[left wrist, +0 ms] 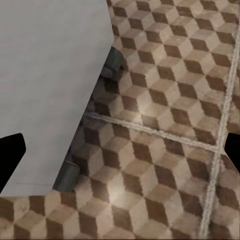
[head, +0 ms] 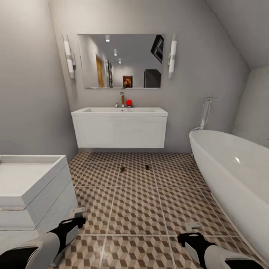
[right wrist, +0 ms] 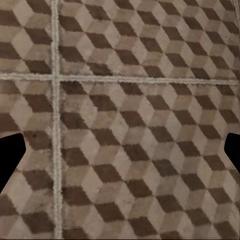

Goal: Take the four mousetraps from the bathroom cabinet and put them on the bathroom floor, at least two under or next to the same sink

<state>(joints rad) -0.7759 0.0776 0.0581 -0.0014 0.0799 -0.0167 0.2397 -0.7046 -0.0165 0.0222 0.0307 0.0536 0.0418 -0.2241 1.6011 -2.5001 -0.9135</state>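
Two small brown mousetraps (head: 122, 169) (head: 147, 166) lie on the cube-patterned bathroom floor (head: 138, 209), just in front of the wide white wall-hung bathroom sink (head: 119, 127) with its tall tap (head: 121, 99). They are too small to show detail. My left gripper (head: 76, 216) and right gripper (head: 192, 228) hang low at the near edge, well short of the traps. In both wrist views the left gripper (left wrist: 120, 155) and right gripper (right wrist: 120, 155) stand open, the right one over bare tiles, with nothing between the fingers. The cabinet is close on the left.
A squarish white drawer cabinet (head: 33, 186) stands close on the left. The oval white tub (head: 231, 168) fills the right side. A red ball-like thing (head: 129, 102) sits on the sink. A pale grey body with dark wheels (left wrist: 50, 90) lies beside the left gripper.
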